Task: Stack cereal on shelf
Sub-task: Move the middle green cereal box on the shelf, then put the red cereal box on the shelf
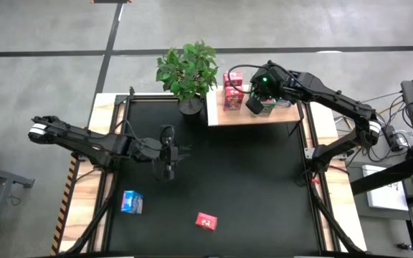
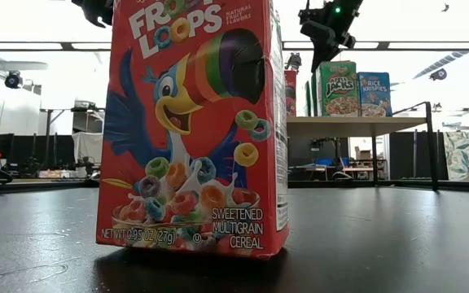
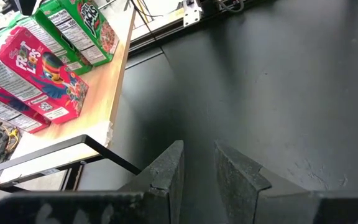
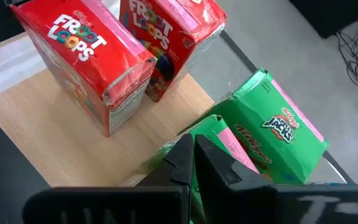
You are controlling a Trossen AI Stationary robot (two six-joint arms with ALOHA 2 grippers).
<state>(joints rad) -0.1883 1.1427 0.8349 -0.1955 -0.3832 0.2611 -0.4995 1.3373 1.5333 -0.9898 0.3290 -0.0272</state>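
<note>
Shelf (image 1: 224,116) edge crowds the right tool (image 1: 254,104), shut above Apple Jacks boxes (image 4: 278,134) beside Froot Loops boxes (image 4: 86,56); left tool (image 1: 166,166), narrowly parted, has open counter (image 1: 249,179).

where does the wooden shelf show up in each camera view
High view: shelf beside the plant, under the right gripper.
Low view: raised plank at right, beyond the big Froot Loops box.
Left wrist view: upper left.
Right wrist view: under the boxes.
Shared landmark: green Apple Jacks box.

Count: two arms, one shelf (image 1: 224,115), one potted plant (image 1: 188,70), one blue box (image 1: 131,202) and one red box (image 1: 206,221) on the near tabletop.
</note>
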